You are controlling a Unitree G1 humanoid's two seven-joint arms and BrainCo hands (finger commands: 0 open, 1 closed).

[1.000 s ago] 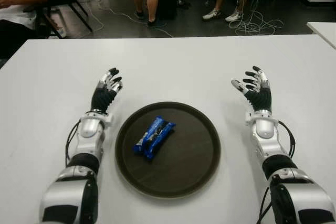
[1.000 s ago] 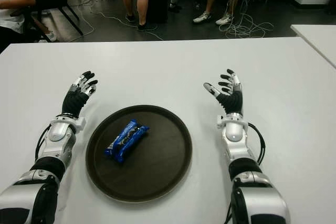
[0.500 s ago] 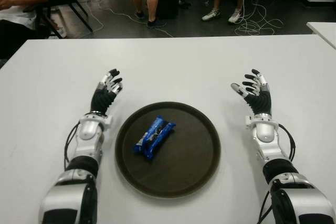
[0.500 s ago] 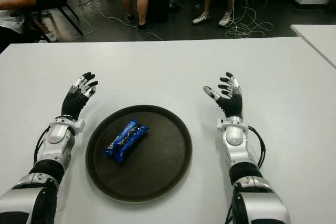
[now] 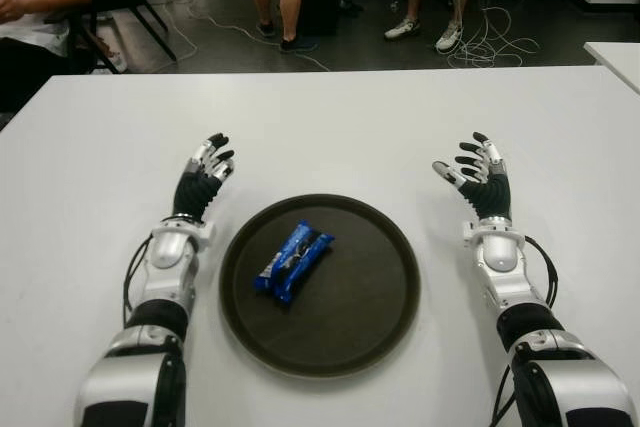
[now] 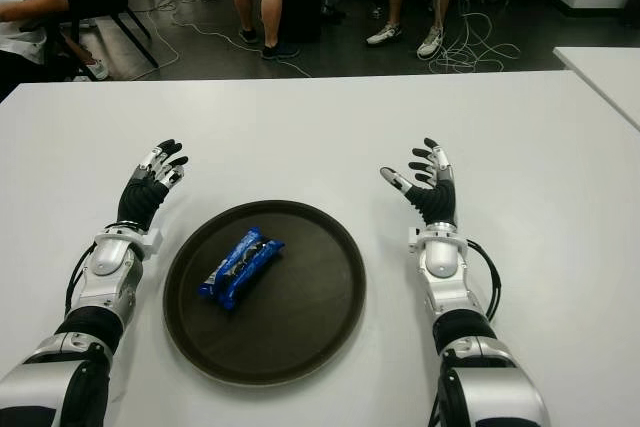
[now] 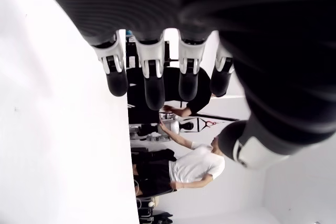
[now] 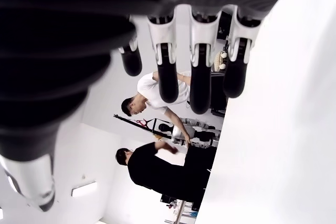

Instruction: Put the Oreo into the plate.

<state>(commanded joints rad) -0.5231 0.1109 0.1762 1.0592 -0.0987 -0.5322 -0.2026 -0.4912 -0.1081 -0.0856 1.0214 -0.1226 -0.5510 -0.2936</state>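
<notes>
The Oreo (image 5: 292, 261) pack is blue with white print and blue ends. The plate (image 5: 380, 317) is dark brown. The desk (image 5: 330, 127) is white. Each hand is black and silver-white: left hand (image 5: 201, 180), right hand (image 5: 480, 174).

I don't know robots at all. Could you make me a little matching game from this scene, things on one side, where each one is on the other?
Things:
1. blue Oreo packet
2. round dark brown plate
3. left hand
4. right hand

Places:
A. open, right of the plate
B. on the white table, between both hands
C. open, left of the plate
D. lying in the plate

Pairs: 1-D, 2-B, 3-C, 4-A
</notes>
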